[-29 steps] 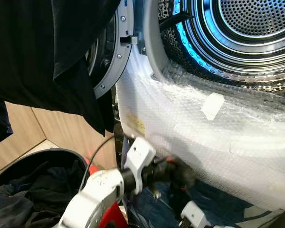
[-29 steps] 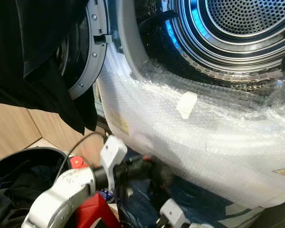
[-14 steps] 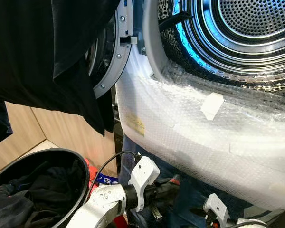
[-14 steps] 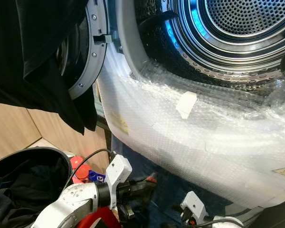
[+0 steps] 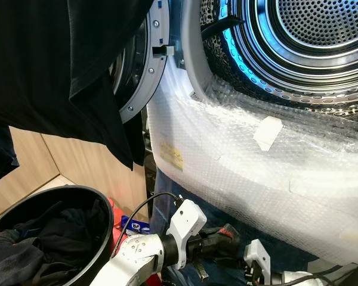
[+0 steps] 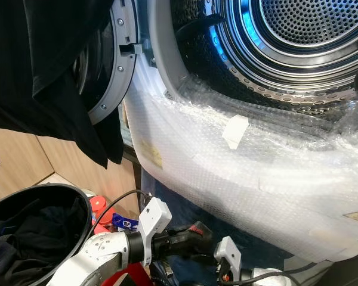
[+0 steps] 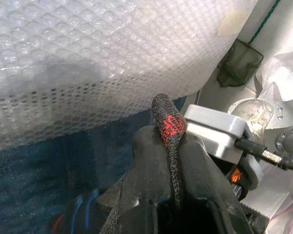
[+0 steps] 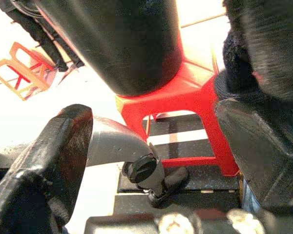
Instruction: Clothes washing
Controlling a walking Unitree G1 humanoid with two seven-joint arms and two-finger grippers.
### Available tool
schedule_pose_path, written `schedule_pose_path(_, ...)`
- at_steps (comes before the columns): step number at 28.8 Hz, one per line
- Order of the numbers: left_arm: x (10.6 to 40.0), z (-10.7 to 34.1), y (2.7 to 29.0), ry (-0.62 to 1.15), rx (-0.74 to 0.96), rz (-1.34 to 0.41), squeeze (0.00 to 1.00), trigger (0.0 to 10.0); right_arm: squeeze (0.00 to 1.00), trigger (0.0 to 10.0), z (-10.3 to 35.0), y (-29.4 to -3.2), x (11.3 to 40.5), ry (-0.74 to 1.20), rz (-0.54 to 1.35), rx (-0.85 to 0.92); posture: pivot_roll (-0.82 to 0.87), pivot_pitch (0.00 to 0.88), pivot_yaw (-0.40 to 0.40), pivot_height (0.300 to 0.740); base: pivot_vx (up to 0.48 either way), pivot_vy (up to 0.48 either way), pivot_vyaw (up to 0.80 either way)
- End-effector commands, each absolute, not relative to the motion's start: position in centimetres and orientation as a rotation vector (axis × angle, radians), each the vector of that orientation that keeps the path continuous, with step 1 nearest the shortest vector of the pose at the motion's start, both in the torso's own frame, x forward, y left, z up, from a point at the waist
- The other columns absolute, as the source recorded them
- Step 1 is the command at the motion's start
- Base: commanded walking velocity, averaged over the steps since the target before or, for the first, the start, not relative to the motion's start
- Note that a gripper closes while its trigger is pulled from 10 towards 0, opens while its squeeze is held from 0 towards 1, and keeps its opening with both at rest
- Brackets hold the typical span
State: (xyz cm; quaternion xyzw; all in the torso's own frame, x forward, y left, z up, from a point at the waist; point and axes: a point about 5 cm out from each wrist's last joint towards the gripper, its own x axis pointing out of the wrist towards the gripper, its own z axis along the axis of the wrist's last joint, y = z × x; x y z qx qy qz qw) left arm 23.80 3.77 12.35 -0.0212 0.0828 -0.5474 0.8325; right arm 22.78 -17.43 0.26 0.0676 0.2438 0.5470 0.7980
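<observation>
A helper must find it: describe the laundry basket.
Start at the washing machine's open drum, its front wrapped in bubble wrap. Look down to its left, beneath the hanging black garment. The basket is the round black tub holding dark clothes.

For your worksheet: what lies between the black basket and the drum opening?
In the left eye view, between basket and drum lies the washer front, wrapped in bubble wrap.
</observation>
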Motion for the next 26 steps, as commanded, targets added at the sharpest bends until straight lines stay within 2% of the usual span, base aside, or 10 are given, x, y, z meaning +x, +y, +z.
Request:
schedule_pose_path(1, 23.8, 12.6, 3.7, 0.161, -0.040, -1.163, 0.00, 0.0, 1.00, 10.0, 0.6, -17.3, 23.2, 0.501, 1.161, 0.118, 0.02, 0.000, -0.019, 0.740, 0.000, 0.000, 0.00)
schedule_pose_path(2, 23.7, 12.7, 3.7, 0.159, -0.043, -1.162, 0.00, 0.0, 1.00, 10.0, 0.6, -17.2, 23.6, 0.490, 1.110, 0.091, 0.02, 0.000, -0.019, 0.740, 0.000, 0.000, 0.00)
schedule_pose_path(3, 23.7, 12.6, 3.7, 0.161, -0.044, -1.161, 0.00, 0.0, 0.80, 10.0, 0.5, -17.2, 24.0, 0.486, 1.050, 0.072, 0.02, 0.000, -0.019, 0.740, 0.000, 0.000, 0.00)
schedule_pose_path(4, 23.6, 12.6, 3.7, 0.162, -0.044, -1.161, 0.00, 0.0, 0.17, 10.0, 0.5, -17.3, 24.1, 0.480, 1.024, 0.057, 0.02, 0.000, -0.019, 0.740, 0.000, 0.000, 0.00)
schedule_pose_path(5, 23.6, 12.5, 3.8, 0.164, -0.044, -1.162, 0.00, 0.0, 0.17, 10.0, 0.4, -17.3, 24.2, 0.478, 1.011, 0.048, 0.02, 0.000, -0.019, 0.740, 0.000, 0.000, 0.00)
schedule_pose_path(6, 23.6, 12.5, 3.8, 0.168, -0.043, -1.162, 0.00, 0.0, 0.00, 10.0, 0.4, -17.3, 24.4, 0.471, 0.985, 0.041, 0.02, 0.000, -0.018, 0.740, 0.000, 0.000, 0.00)
schedule_pose_path(20, 23.7, 12.1, 3.6, 0.175, -0.030, -1.165, 0.00, 0.0, 0.00, 10.0, 0.9, -16.4, 25.2, 0.389, 0.922, 0.103, 0.01, 0.000, -0.015, 0.740, 0.000, 0.000, 0.00)
schedule_pose_path(21, 23.8, 12.1, 3.5, 0.172, -0.030, -1.167, 0.00, 0.0, 0.00, 4.1, 0.9, -16.4, 25.2, 0.389, 0.929, 0.104, 0.01, 0.000, -0.015, 0.740, 0.000, 0.000, 0.00)
schedule_pose_path(24, 23.8, 12.3, 3.4, 0.168, -0.031, -1.170, 0.00, 0.0, 0.00, 3.1, 0.9, -16.4, 25.2, 0.391, 0.930, 0.096, 0.01, 0.000, -0.019, 0.740, 0.000, 0.000, 0.00)
schedule_pose_path(26, 23.9, 12.3, 3.5, 0.168, -0.028, -1.166, 0.00, 0.0, 0.00, 4.8, 0.9, -16.9, 25.3, 0.403, 0.914, 0.063, 0.01, 0.000, -0.023, 0.740, 0.000, 0.000, 0.00)
